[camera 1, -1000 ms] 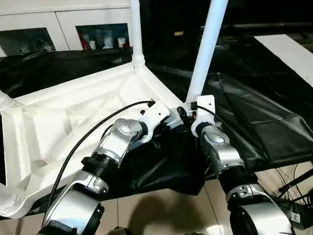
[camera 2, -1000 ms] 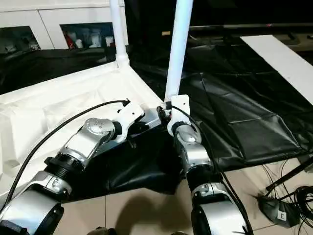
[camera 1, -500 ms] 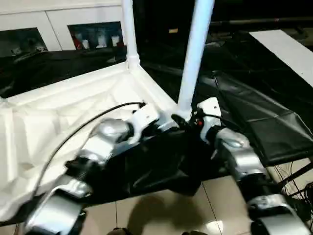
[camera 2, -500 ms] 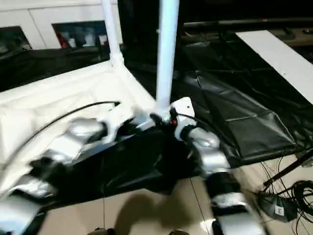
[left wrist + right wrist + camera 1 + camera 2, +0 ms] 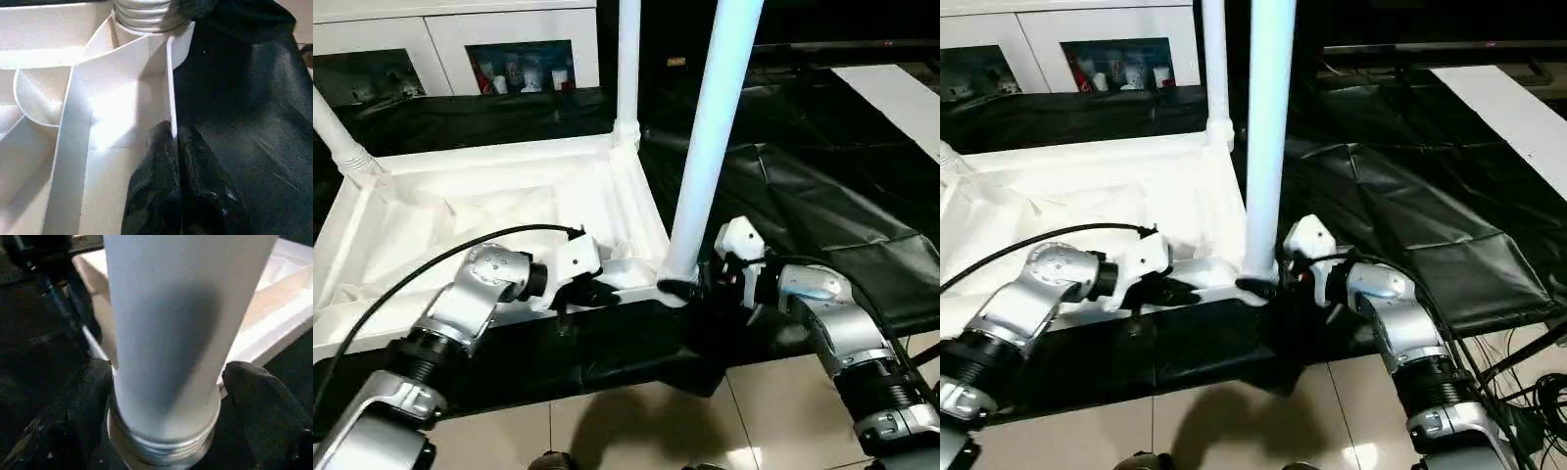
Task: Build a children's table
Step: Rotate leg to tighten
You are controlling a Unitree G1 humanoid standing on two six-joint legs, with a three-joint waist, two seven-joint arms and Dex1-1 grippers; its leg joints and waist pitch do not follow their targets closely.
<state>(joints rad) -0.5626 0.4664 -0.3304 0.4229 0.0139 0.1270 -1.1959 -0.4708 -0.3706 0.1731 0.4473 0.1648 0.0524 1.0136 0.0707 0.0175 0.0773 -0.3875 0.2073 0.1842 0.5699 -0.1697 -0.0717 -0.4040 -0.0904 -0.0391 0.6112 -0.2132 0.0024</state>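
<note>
Three legs rise from the upturned table top (image 5: pixel 460 211), and all three are cut off by the edges of the head views. The table top lies ribs-up on a black sheet (image 5: pixel 822 196), and its left end runs out of frame.

At far left, the first leg (image 5: pixel 337 137) leans in from the corner, with only its lower stretch showing. Behind it stands a white cabinet (image 5: pixel 450 39). The things behind its glass are too small to make out, and no writing on them can be read.

The left gripper (image 5: pixel 605 292) is clenched on the thin near rim of the table top, close to the near corner. In the left wrist view its black fingers (image 5: pixel 156 161) are pressed together over that rim wall, and their lower parts blur into one dark mass. The second leg (image 5: pixel 627 59) stands in the far corner socket.

The third leg (image 5: pixel 710 147) stands upright in the near corner socket. The right gripper (image 5: pixel 1258 288) is released around its foot. In the right wrist view its fingers (image 5: pixel 93 382) sit spread on either side of the ribbed collar, and the leg hides the space between them. The black sheet runs on to the right, with a pale strip (image 5: pixel 901 93) beyond it and tiled floor (image 5: pixel 636 421) below.

Since a second ago the table top has swung, so the near edge now lies more squarely across the head view. Both forearms now reach in from the sides rather than pointing ahead.
</note>
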